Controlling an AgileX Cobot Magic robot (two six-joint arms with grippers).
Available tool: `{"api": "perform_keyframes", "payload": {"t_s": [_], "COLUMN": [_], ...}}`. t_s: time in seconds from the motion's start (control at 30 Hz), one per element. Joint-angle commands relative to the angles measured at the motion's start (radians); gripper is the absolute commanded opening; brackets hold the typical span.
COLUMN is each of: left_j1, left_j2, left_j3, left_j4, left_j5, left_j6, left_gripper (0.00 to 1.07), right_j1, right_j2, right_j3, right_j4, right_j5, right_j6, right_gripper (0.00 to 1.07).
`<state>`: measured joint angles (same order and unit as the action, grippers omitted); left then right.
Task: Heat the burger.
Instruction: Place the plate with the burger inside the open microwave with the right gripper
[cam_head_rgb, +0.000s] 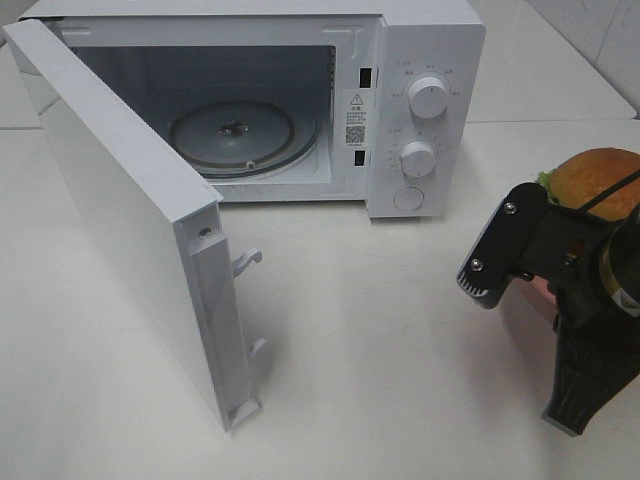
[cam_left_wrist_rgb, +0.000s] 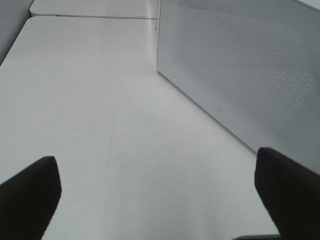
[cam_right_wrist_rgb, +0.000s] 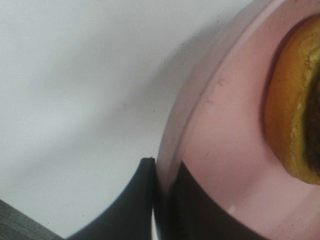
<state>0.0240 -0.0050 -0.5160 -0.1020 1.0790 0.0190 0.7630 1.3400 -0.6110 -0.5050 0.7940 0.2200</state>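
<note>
The burger (cam_head_rgb: 590, 180) is seen at the far right edge of the desk (cam_head_rgb: 380, 350), resting on a pinkish plate (cam_right_wrist_rgb: 225, 135). Most of the plate is hidden in the high view by the black right arm. The plate's rim is pinched by the right claw (cam_right_wrist_rgb: 162, 205), with one dark finger (cam_right_wrist_rgb: 127, 215) set under the rim and the other laid on the plate's upper face. In the wrist view the bun's tan edge (cam_right_wrist_rgb: 287, 110) is seen well in from the rim, apart from the fingers.

The white microwave (cam_head_rgb: 420, 60) is placed at the far side, to the left of the burger. Its door (cam_head_rgb: 120, 220) is swung wide open toward the near left, and two latch hooks (cam_head_rgb: 247, 262) are shown on the door's free edge. Inside the cavity a round glass turntable (cam_head_rgb: 240, 135) is visible. Two knobs (cam_head_rgb: 428, 97) and a round button (cam_head_rgb: 408, 198) are carried on the control panel, which stands on the cavity's right, between the opening and the burger's side of the desk.

The left claw (cam_left_wrist_rgb: 160, 200) is not caught by the high camera. In its own wrist view its fingers (cam_left_wrist_rgb: 27, 195) are spread wide over bare desk, with nothing between them. A white dotted panel (cam_left_wrist_rgb: 240, 75) of the microwave stands beside it; whether this is the door or a side wall cannot be told.
</note>
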Motion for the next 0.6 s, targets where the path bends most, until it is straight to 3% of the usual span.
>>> {"api": "perform_keyframes", "payload": {"t_s": [0.03,0.27,0.6], "left_j1": [0.002,0.002,0.002], "left_j2": [-0.016,-0.016,-0.016], "left_j3": [0.0,0.0,0.0], "left_j4": [-0.005,-0.005,-0.005], "left_j5": [-0.008,-0.008,-0.008], "left_j6": [-0.001,-0.001,-0.001], "left_gripper": [0.98,0.98,0.98], "right_j1": [0.058,0.15,0.198], "right_j2": [-0.012,-0.012,-0.012], "right_j3": [-0.003,-0.003,-0.003], "right_j4": [-0.087,-0.088,-0.083], "right_j5": [0.012,0.001,-0.03], "right_j6": [-0.038,-0.161,-0.315], "right_gripper": [0.0,0.0,0.0]}}
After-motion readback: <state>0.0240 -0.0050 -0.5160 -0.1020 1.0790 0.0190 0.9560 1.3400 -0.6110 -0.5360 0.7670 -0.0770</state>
